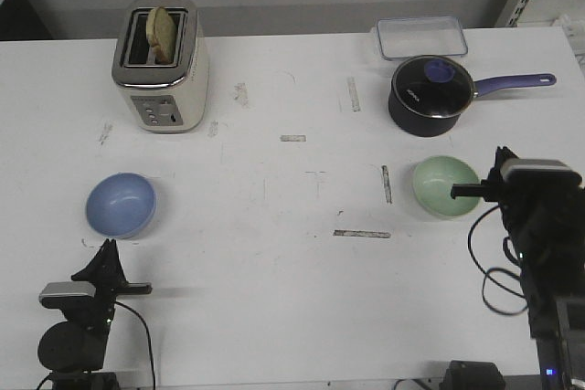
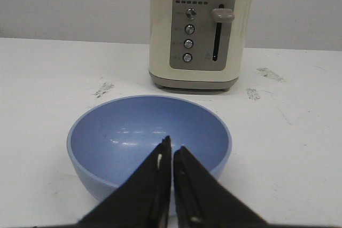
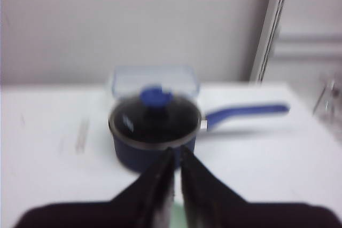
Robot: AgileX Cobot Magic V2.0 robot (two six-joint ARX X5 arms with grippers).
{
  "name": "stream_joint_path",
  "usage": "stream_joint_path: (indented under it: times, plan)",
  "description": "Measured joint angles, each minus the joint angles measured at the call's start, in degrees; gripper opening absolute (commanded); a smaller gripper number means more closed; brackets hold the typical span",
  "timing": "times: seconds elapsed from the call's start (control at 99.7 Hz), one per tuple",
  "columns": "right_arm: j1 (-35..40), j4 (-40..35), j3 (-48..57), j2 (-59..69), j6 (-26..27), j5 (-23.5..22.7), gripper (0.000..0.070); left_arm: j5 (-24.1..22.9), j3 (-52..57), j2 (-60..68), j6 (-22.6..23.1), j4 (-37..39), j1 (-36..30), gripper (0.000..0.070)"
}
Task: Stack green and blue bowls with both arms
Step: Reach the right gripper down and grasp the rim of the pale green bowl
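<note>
Gleaming smooth blue bowl, upright

Blue bowl: smooth plastic look, soft sheen, small highlights inside. Green bowl: same smooth, low-gloss finish. Toaster: glossy cream body, brushed metal top and control panel, shiny round buttons. Saucepan: dark glossy body, clear glass-like lid with metal rim. Clear plastic container. Table: matt white, scuffed. Gripper fingers: matt black.

Blue bowl sits upright at left, green bowl upright at right, well apart.
</note>
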Motion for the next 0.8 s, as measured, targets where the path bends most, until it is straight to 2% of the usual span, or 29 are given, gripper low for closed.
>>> stream_joint_path:
  times: [0.09, 0.201, 0.261, 0.371, 0.551, 0.672, 0.742, 0.802]
  plan:
    - [-0.9, -4.8, 3.8, 7.6, -1.6, -0.1, 0.0360, 0.0, 0.0, 0.0, 0.0, 0.0, 0.0, 0.0001]
    - [-2.9, -8.9, 4.8, 14.8, -3.9, -0.1, 0.0448, 0.0, 0.0, 0.0, 0.0, 0.0, 0.0, 0.0001]
    - [-4.2, -11.0, 4.8, 18.1, -5.3, -0.1, 0.0473, 0.0, 0.0, 0.0, 0.0, 0.0, 0.0, 0.0001]
    - [-7.0, -13.4, 4.8, 23.6, -6.9, -0.7, 0.0473, 0.0, 0.0, 0.0, 0.0, 0.0, 0.0, 0.0001]
    - [-11.0, -13.9, 4.8, 32.6, -7.9, -5.7, 0.0472, 0.0, 0.0, 0.0, 0.0, 0.0, 0.0, 0.0001]
    - [-11.4, -13.9, 4.8, 36.9, -7.9, -7.1, 0.0463, 0.0, 0.0, 0.0, 0.0, 0.0, 0.0, 0.0001]
    - [-11.4, -13.7, 4.8, 38.4, -7.9, -7.3, 0.0379, 0.0, 0.0, 0.0, 0.0, 0.0, 0.0, 0.0001]
    - [-11.4, -13.6, 4.8, 39.1, -7.9, -7.3, 0.0231, 0.0, 0.0, 0.0, 0.0, 0.0, 0.0, 0.0001]
